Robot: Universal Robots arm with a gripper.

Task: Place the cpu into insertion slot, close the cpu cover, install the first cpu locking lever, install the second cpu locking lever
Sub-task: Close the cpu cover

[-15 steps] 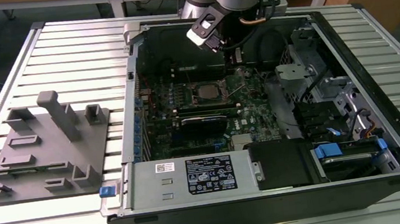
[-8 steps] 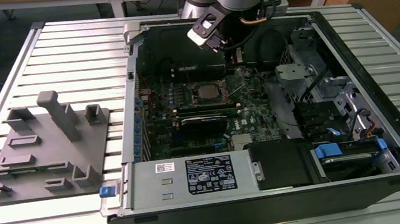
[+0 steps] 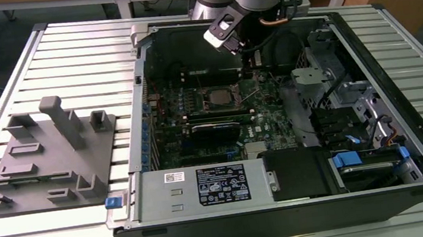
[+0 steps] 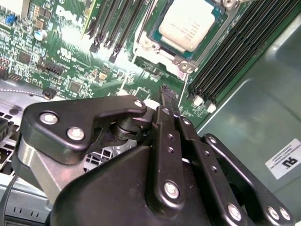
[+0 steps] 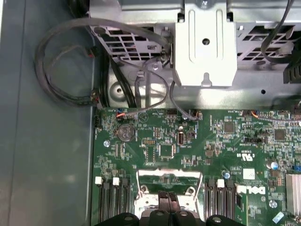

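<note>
The cpu (image 4: 192, 22) shows its dull grey metal top and lies flat in the insertion slot (image 3: 221, 96) on the green board. The silvery cpu cover (image 4: 142, 43) frames it; its edge also appears in the first wrist view (image 5: 167, 178). A thin lever (image 3: 253, 94) sticks out at the socket's side on the exterior view's right; I cannot tell whether it is latched. My gripper (image 3: 256, 68) hangs inside the case just behind the socket. The fingertips (image 4: 167, 93) are pressed together, shut on nothing, above the board beside the socket's corner.
Black memory slots (image 4: 225, 61) run along the socket. A long black card (image 3: 215, 131) lies nearer the front. The metal drive cage (image 5: 204, 47) and loose cables (image 5: 61, 70) crowd the case. A grey fixture (image 3: 49, 161) stands on the slatted table at the exterior view's left.
</note>
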